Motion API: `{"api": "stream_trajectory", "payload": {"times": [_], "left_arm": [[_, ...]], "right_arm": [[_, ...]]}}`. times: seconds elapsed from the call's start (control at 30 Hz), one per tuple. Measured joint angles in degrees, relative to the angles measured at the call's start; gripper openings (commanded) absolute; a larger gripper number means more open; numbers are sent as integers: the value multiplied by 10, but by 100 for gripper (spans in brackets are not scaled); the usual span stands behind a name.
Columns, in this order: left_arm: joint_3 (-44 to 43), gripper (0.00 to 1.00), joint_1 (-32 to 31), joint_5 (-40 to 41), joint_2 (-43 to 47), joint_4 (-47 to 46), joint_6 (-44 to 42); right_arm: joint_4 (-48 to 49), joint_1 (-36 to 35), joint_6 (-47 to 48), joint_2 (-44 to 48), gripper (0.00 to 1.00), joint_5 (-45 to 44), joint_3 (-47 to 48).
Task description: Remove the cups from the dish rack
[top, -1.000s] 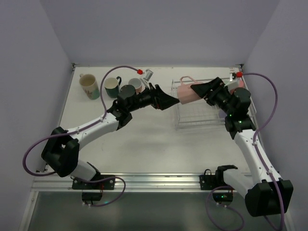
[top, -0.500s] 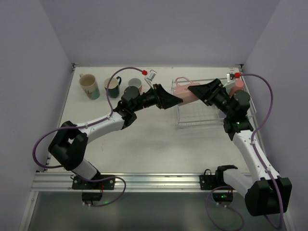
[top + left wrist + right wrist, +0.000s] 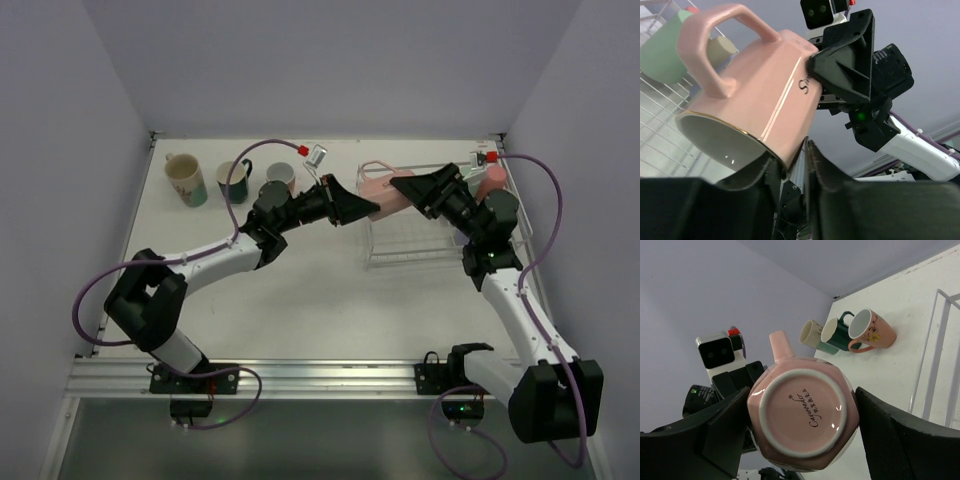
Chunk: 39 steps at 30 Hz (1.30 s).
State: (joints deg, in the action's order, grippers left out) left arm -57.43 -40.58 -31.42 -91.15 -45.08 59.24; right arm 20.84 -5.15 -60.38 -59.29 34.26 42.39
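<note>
Right gripper [image 3: 802, 396] clamps pink mug [image 3: 803, 415] by its base, over dish rack [image 3: 418, 247] edge; left gripper [image 3: 793, 161] fingers, nearly closed, apparently pinch its rim.

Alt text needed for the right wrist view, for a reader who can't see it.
A pink mug fills the centre, its printed base facing the camera, clamped between the jaws of the right gripper. The left arm's wrist camera peeks out behind it; farther off, three mugs sit on the white table near the dish rack.
</note>
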Motion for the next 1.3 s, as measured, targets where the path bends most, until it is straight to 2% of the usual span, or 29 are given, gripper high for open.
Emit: {"api": "stream_trajectory", "payload": {"times": [0.03, 0.07, 0.13, 0.23, 0.27, 0.3, 0.4, 0.43, 0.63, 0.83, 1.1, 1.3], "left_arm": [[0, 18, 0, 0, -3, -3, 2], [0, 8, 0, 0, -4, -6, 5], [0, 0, 0, -4, -5, -17, 13], [0, 0, -1, -3, -3, -25, 11], [0, 0, -1, -2, -3, -25, 9], [1, 0, -1, 0, -1, -25, 5], [7, 0, -2, 5, 7, -22, -6], [10, 0, -3, 7, 10, -20, -10], [11, 0, -7, 31, 34, 17, -54], [5, 0, -8, 64, 67, 108, -125], [-72, 0, 6, 172, 104, 331, -250], [-226, 0, 31, 268, 85, 552, -354]], "right_arm": [[11, 0, -7, -3, 30, 2, -3], [23, 0, -14, -5, 30, 3, -6], [42, 2, -30, -11, 31, 6, -12], [62, 3, -49, -17, 44, 8, -19], [68, 3, -52, -19, 59, 8, -21], [75, 3, -57, -22, 68, 9, -24], [88, 3, -64, -24, 94, 13, -30], [90, 2, -64, -24, 97, 14, -31], [75, -7, -44, -20, 99, 20, -34], [46, -8, -21, -11, 99, 13, -34], [-30, -8, 35, 16, 99, -13, -31], [-78, -8, 80, 33, 99, -27, -31]]}}
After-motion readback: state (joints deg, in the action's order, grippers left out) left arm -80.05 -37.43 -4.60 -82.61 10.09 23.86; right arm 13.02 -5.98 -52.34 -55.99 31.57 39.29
